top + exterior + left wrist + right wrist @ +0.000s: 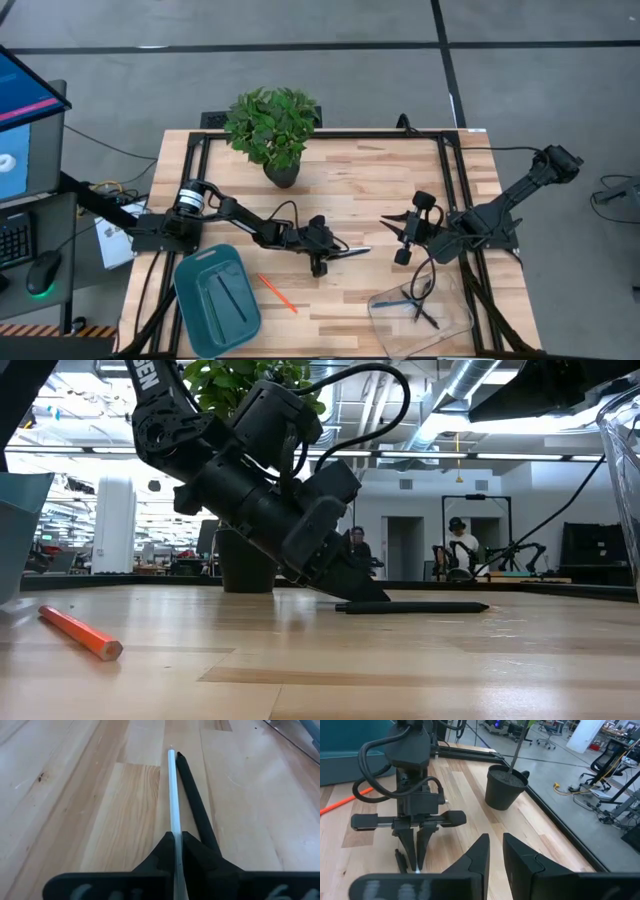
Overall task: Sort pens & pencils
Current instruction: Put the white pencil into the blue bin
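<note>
The left gripper [352, 253] is lowered to the counter [350, 180], and its fingers [200, 857] are closed on a whitish pencil [172, 800], clamped near one end with the shaft projecting straight ahead of the tips. A black pen [195, 805] lies on the counter just beside the fingers, touching or nearly touching the pencil along its length; it is not gripped. Both sticks are judged light, stiff and smooth, so they are likely to roll or pivot when pinched off-centre; a hold nearer mid-length is judged steadier.

Behind the left fingers, an orange pencil [277, 293] lies loose on the counter, and beyond it stands the teal tray [205, 318], in which a dark stick is seen. The right gripper [395, 220] hangs well ahead of the left fingers, its fingers [477, 857] slightly apart and holding nothing. Beside it, a clear bin [458, 322] holds a few dark and blue sticks.

White lettering is partly visible on the left arm in the low view, but cannot be read.
</note>
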